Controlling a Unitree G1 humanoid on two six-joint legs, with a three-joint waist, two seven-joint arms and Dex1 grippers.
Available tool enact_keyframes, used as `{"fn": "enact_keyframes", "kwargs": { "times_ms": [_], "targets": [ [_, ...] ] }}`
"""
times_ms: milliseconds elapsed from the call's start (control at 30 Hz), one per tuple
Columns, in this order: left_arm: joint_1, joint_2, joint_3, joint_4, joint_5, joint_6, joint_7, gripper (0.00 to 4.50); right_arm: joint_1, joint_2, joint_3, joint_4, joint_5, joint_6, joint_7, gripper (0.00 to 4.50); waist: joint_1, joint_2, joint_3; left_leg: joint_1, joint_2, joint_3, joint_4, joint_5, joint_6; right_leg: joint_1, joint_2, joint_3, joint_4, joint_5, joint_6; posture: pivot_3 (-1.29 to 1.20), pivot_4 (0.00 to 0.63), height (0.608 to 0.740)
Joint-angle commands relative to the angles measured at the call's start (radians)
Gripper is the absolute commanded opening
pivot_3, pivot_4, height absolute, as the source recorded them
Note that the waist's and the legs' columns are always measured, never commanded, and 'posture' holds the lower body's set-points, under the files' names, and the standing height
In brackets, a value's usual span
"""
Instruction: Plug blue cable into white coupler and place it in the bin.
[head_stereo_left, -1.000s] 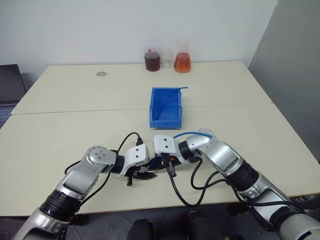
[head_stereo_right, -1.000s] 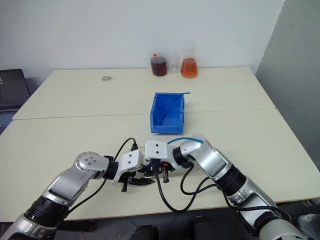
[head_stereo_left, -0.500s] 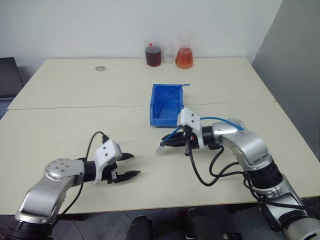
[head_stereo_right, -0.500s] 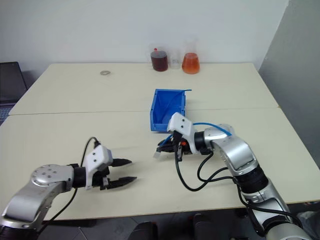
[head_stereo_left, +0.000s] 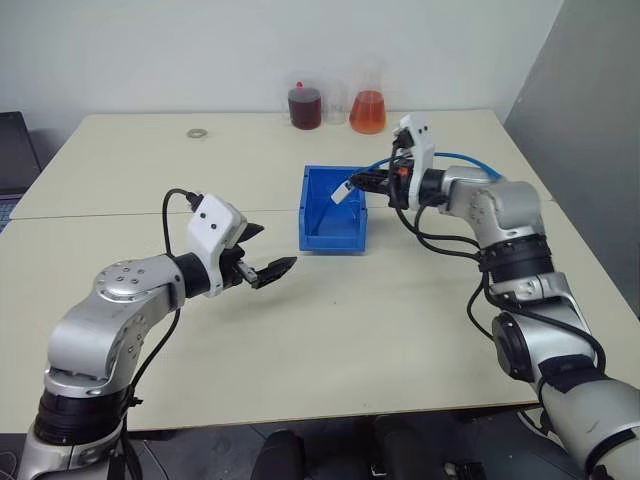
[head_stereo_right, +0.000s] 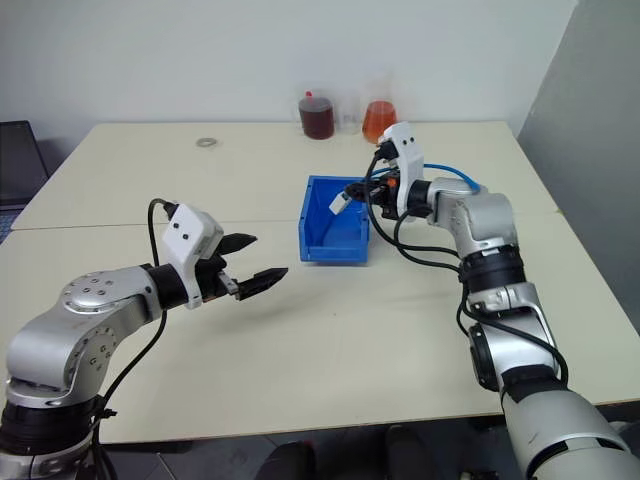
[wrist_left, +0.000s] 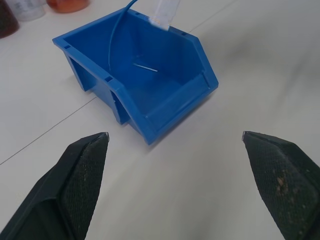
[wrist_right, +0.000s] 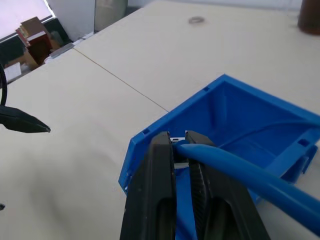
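The blue bin (head_stereo_left: 331, 234) stands open-topped at the table's middle. My right gripper (head_stereo_left: 366, 181) hovers over its far right rim, shut on the sky-blue cable (wrist_right: 240, 172), which loops back past the wrist (head_stereo_left: 462, 157). The white coupler (head_stereo_left: 344, 196) sits on the cable's end and sticks out past the fingertips, above the bin's inside; it also hangs over the bin (wrist_left: 150, 117) as the coupler (wrist_left: 165, 11) in the left wrist view. My left gripper (head_stereo_left: 266, 251) is open and empty, raised above the table left of the bin, pointing towards it.
A thin dark blue wire (wrist_left: 116, 40) arcs inside the bin. A dark red flask (head_stereo_left: 305, 107), a clear beaker (head_stereo_left: 334, 104) and an orange flask (head_stereo_left: 367, 110) stand at the back edge. A small ring (head_stereo_left: 195, 132) lies far left. A seam crosses the table (head_stereo_left: 150, 213).
My left gripper opened, let go, rose and drew off to the left. My right gripper carried the cable with the coupler forward and up, from near the front edge to over the bin.
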Motion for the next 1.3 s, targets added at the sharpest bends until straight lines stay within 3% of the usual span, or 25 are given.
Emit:
{"fn": "enact_keyframes", "kwargs": {
  "times_ms": [33,167,333,633,767,900,1033,1133,1300],
  "targets": [
    [-0.042,-0.007,-0.027,0.001,0.017,-0.028,0.012,4.5,-0.143,0.035,0.013,0.299,-0.08,-0.157,-0.035,0.89,0.0,0.0,0.0,0.0,0.0,0.0,0.0,0.0,0.0,0.0,0.0,0.0,0.0,0.0,0.0,0.0,0.15,0.74],
    [-0.074,-0.018,-0.052,0.013,0.02,-0.036,0.015,4.5,-0.231,0.059,-0.007,0.486,-0.13,-0.238,-0.12,1.89,0.004,0.0,0.0,-0.002,0.0,0.0,0.0,0.0,0.0,-0.001,-0.001,-0.001,-0.001,0.0,0.0,0.0,0.15,0.74],
    [-0.084,-0.033,-0.062,0.023,0.026,-0.049,0.025,4.5,-0.266,0.059,-0.048,0.56,-0.154,-0.286,-0.239,3.1,0.01,0.0,0.0,-0.002,0.0,0.001,0.0,0.0,0.0,-0.001,-0.002,-0.001,-0.001,0.0,0.0,0.0,0.15,0.74],
    [0.007,-0.019,0.014,0.06,0.069,-0.122,0.063,4.5,-0.237,-0.079,-0.162,0.504,-0.111,-0.283,-0.268,3.1,0.012,0.0,0.0,-0.002,0.0,0.001,0.0,0.0,0.0,-0.001,-0.002,-0.001,0.0,0.0,0.0,0.0,0.15,0.74],
    [0.06,-0.026,0.086,0.066,0.094,-0.154,0.116,4.5,-0.078,-0.155,-0.122,0.207,-0.114,-0.266,-0.118,3.1,0.012,0.0,0.0,-0.002,0.0,0.001,0.0,0.0,0.0,-0.001,-0.002,-0.001,-0.001,0.0,0.0,0.0,0.15,0.74],
    [0.125,-0.025,0.183,0.076,0.103,-0.179,0.154,4.5,0.335,-0.226,-0.148,-0.494,0.02,-0.196,-0.014,3.1,0.016,0.0,0.0,-0.002,0.0,-0.001,-0.001,0.0,0.0,0.0,-0.003,-0.002,-0.001,-0.001,0.001,0.0,0.15,0.74],
    [0.181,-0.023,0.264,0.079,0.089,-0.207,0.154,4.5,0.682,-0.22,-0.204,-0.926,0.117,-0.191,-0.043,3.1,0.017,0.001,0.001,-0.003,0.0,-0.002,-0.002,0.0,-0.001,-0.001,-0.007,-0.003,0.0,-0.002,0.003,0.0,0.15,0.74],
    [0.211,-0.019,0.3,0.081,0.076,-0.226,0.139,4.5,0.845,-0.208,-0.227,-1.068,0.125,-0.21,-0.092,3.1,0.011,0.001,0.001,0.001,-0.001,-0.002,-0.002,0.0,-0.002,0.002,-0.007,-0.002,0.0,-0.005,0.008,0.0,0.15,0.74],
    [0.194,-0.022,0.328,0.12,0.075,-0.26,0.143,4.5,0.912,-0.215,-0.248,-1.111,0.132,-0.235,-0.129,3.1,0.011,0.001,0.001,0.004,-0.002,0.0,0.0,0.002,-0.005,0.004,-0.003,0.0,0.001,-0.001,0.011,0.0,0.15,0.74]
  ]
}}
